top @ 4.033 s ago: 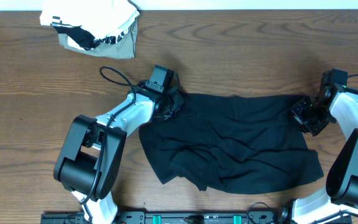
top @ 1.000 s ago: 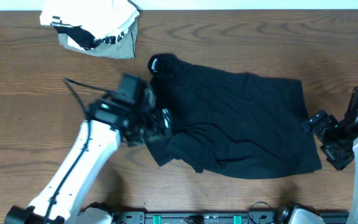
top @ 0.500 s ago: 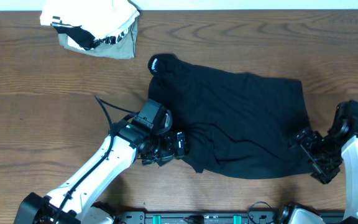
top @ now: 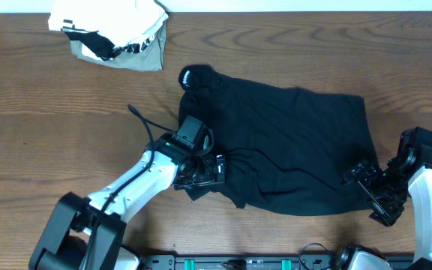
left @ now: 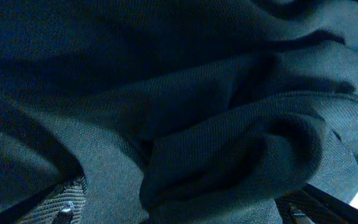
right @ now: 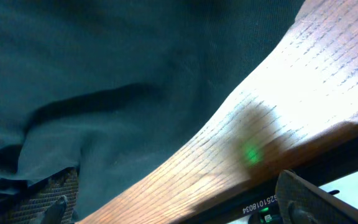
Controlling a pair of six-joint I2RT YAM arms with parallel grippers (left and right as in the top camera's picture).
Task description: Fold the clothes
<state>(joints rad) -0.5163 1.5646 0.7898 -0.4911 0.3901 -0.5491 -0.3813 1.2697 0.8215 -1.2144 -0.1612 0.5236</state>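
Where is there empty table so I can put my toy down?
The table is bare left of the black garment, below the white-and-grey bundle, and along the far edge to the bundle's right. It is crowded at the garment's near corners, where the left gripper and right gripper sit.

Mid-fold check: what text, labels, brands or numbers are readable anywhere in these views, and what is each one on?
Dark strip at the bottom edge of the right wrist view: a row of small white digits, seemingly ending "8034"; the rest is too small to trust.
Black garment: small white logo, too small to read.
White-and-grey bundle: striped trim, nothing legible.
Left wrist view: none.
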